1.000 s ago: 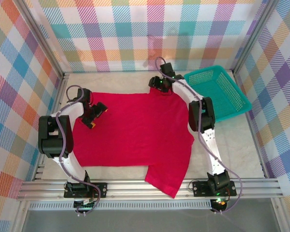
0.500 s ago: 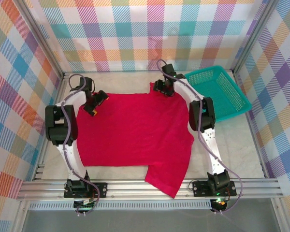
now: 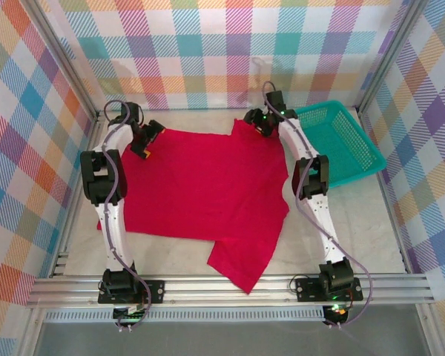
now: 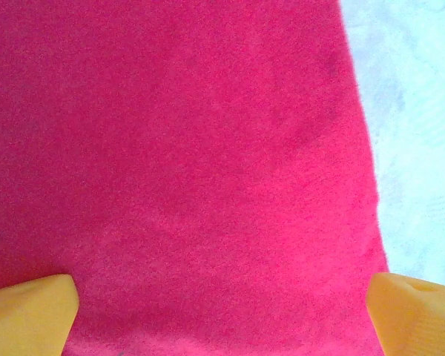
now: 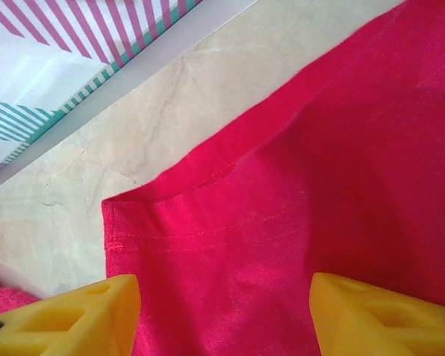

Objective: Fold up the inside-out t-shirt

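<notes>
Teal basket, upper right, mesh floor showing; red t-shirt spread mid-frame on the desk; left claw and right claw both released.

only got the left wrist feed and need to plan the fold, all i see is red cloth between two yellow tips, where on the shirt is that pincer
observer: The left pincer hangs over the far left corner of the t-shirt.
operator: ok and the other arm
observer: The right pincer is at the shirt's far right corner, open, fingers apart above a stitched edge.
operator: anything sticking out of the outline
observer: One sleeve juts out toward the near edge of the table, right of centre.
</notes>
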